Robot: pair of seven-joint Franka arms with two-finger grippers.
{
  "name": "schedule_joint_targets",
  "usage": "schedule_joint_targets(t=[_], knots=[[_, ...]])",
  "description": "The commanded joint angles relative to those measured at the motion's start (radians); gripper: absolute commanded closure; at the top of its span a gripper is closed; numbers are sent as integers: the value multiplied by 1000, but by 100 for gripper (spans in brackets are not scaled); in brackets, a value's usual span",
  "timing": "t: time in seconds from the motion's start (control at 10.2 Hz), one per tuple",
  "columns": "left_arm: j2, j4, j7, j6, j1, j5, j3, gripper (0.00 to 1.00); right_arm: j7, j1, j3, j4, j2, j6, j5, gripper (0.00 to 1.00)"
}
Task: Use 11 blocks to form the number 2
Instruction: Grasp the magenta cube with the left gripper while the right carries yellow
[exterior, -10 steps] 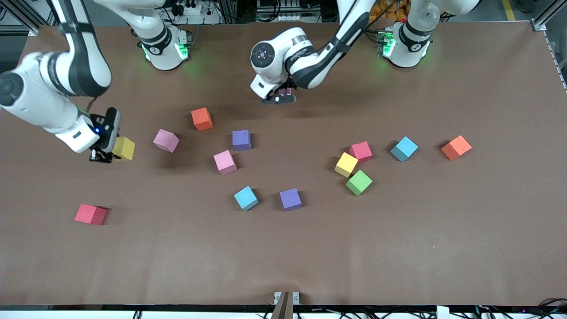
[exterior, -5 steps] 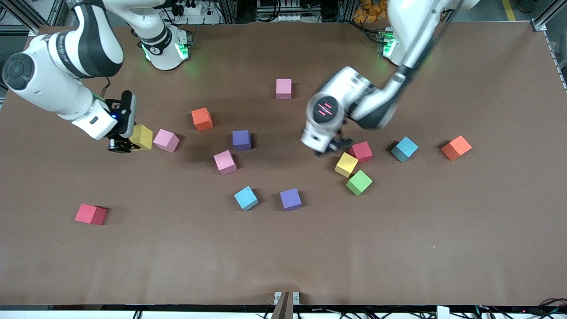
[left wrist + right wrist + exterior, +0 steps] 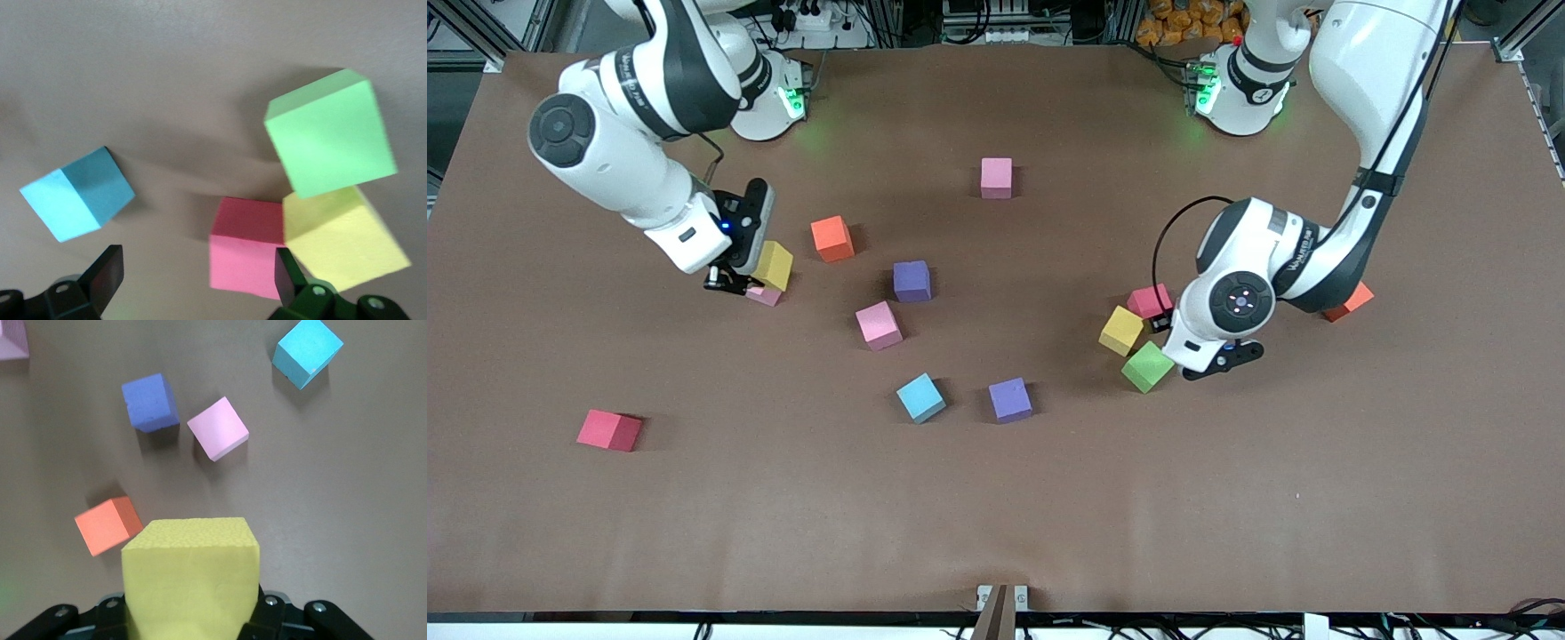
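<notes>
Yellow foam is being gripped in the right claw [image 3: 740, 283], whose fingers are closed on a yellow block [image 3: 773, 265] that is being carried in the air over a pink block [image 3: 764, 295] toward the middle of the table [image 3: 996, 524]. No number 2 is yet being formed: the blocks are lying scattered, with one pink cube [image 3: 996, 176] sitting alone near the bases, well apart from the rest. The left claw [image 3: 197, 283] is being held wide open and empty over a tight cluster at the left arm's end, where a red block [image 3: 245, 245], a second yellow block [image 3: 343, 237] and a green block [image 3: 328, 133] are lying touching or nearly so. In the left wrist view the red block is being seen just inside one finger [image 3: 287, 277], off-centre between the open fingers, with the yellow cube pressed against it on that same side. The coming grasp is being judged to turn on that crowding. A light blue block [image 3: 77, 200] is lying apart from the cluster.
</notes>
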State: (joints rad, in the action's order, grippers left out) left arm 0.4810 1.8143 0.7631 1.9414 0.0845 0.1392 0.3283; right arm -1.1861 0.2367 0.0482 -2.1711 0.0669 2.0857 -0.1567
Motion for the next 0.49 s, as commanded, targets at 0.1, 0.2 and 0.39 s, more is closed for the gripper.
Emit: schedule_joint_targets(t=[0.1,0.2,0.39], knots=[[-123,155,-30,20,-17,4,49,0,39,148,-5,-24,14,-1,3,69],[-159,210,-19,58,-17,-9,70,0,52,212,-5,-42,10,17,22,70],[-199,301,-4,164,-15,-20,84,0,119,323,-5,-64,1,43,31,70]])
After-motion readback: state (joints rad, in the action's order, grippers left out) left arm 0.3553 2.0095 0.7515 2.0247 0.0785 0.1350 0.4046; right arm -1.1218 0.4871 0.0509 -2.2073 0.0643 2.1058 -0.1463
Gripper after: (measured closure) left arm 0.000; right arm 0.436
